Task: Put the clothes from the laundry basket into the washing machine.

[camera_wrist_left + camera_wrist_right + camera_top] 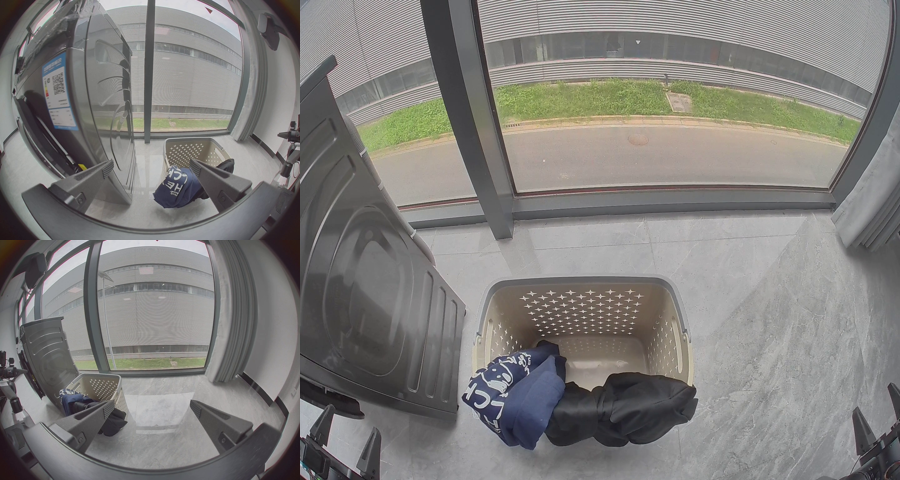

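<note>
Evidently at the first pick: left gripper [150, 164] and right gripper [150, 404] both hang with fingers spread and empty, while the navy shirt [519, 394] and black garment [631, 406] drape over the laundry basket [581, 309] rim ahead, between the two pairs of fingers, so one gripper likely must descend onto cloth and close.

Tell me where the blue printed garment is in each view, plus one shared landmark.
Head view: the blue garment hangs over the laundry basket's near rim, beside the black garment.
Left wrist view: blue garment hangs from the basket corner nearest the washing machine.
Right wrist view: blue garment on the rim, between machine and black garment.
Shared landmark: the basket's star-pierced wall.
</note>
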`<state>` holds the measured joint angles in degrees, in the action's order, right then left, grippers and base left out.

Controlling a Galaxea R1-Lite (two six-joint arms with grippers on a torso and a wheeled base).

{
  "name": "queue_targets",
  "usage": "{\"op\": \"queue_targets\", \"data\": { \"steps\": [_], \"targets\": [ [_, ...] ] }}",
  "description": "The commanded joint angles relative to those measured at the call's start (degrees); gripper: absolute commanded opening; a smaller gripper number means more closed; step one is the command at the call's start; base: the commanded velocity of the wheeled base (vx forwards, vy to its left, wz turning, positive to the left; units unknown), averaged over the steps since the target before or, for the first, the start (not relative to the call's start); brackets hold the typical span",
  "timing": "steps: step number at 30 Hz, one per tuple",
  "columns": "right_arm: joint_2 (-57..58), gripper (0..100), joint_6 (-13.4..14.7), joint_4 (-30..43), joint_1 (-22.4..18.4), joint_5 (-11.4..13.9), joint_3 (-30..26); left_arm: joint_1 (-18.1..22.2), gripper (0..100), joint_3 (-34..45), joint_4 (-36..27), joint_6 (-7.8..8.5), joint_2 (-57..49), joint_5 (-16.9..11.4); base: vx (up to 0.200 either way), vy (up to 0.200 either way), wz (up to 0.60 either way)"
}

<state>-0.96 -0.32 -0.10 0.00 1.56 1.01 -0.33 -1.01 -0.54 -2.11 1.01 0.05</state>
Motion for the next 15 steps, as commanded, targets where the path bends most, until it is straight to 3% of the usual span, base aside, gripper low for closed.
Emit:
{"op": "queue_targets", "data": {
  "steps": [1,8,15],
  "targets": [
    [0.61,100,-0.03,0.01,0.00,0.02,-0.92,-0.02,100,0.75,0.01,0.00,-0.57,0.04,0.000,0.000,0.00],
    [0.61,100,-0.03,0.01,0.00,0.02,-0.92,-0.02,100,0.75,0.01,0.00,-0.57,0.13,0.000,0.000,0.00],
    [0.61,100,0.05,0.01,0.00,0.02,-0.92,-0.02,100,0.75,0.01,-0.09,-0.57,0.21,0.171,0.000,0.00]
  ]
}}
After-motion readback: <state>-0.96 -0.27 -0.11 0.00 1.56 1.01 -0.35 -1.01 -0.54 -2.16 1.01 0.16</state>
